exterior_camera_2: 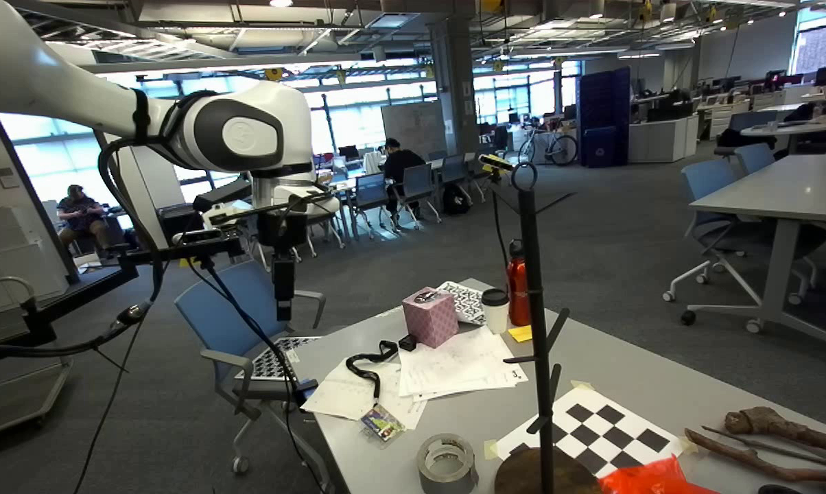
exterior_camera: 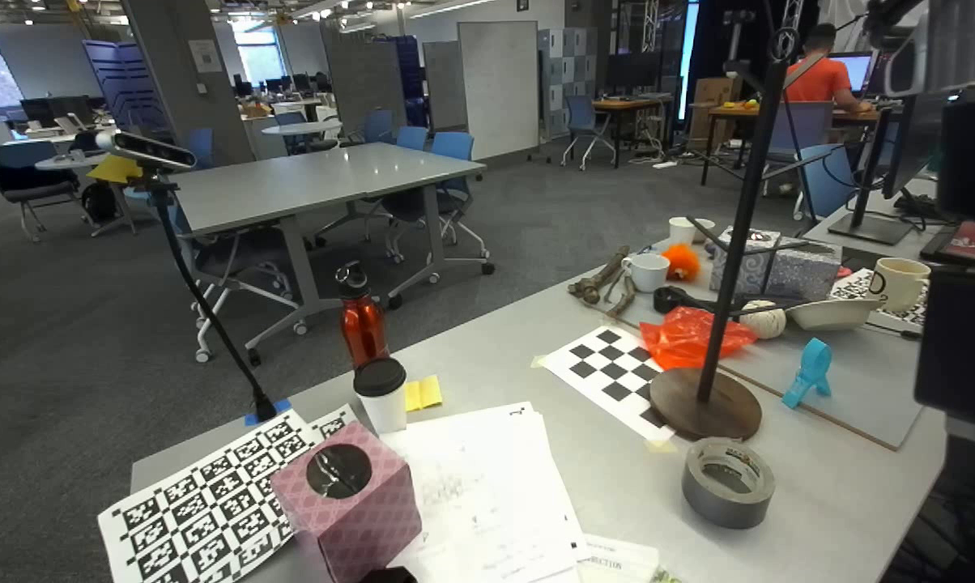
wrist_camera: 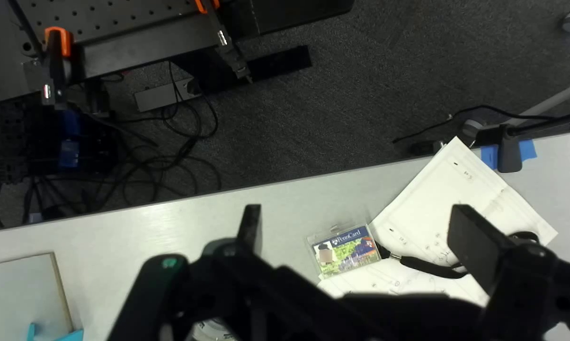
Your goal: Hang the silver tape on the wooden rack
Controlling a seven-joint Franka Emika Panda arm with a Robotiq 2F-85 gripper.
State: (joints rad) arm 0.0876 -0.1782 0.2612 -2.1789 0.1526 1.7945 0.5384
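Note:
The silver tape (exterior_camera: 718, 504) lies flat on the grey table, just in front of the wooden rack's base; it also shows in an exterior view (exterior_camera_2: 447, 482). In the wrist view a bit of the tape (wrist_camera: 212, 331) shows at the bottom, mostly hidden behind the gripper. The wooden rack (exterior_camera: 738, 251) stands upright with a thin dark pole, short side pegs and a round brown base; its pole also shows in an exterior view (exterior_camera_2: 538, 315). My gripper (wrist_camera: 356, 210) is open and empty, pointing down, high above the table's edge, away from the tape; it also shows in an exterior view (exterior_camera_2: 284, 305).
Around the rack are a red plastic bag (exterior_camera: 686, 340), a blue clamp (exterior_camera: 811, 372) and a checkerboard sheet (exterior_camera: 605, 364). A card (wrist_camera: 346, 251) on a lanyard lies by papers (exterior_camera_2: 454, 363). A pink tissue box (exterior_camera_2: 431, 319), lidded cup (exterior_camera_2: 496, 315) and red bottle (exterior_camera_2: 518, 291) stand farther off.

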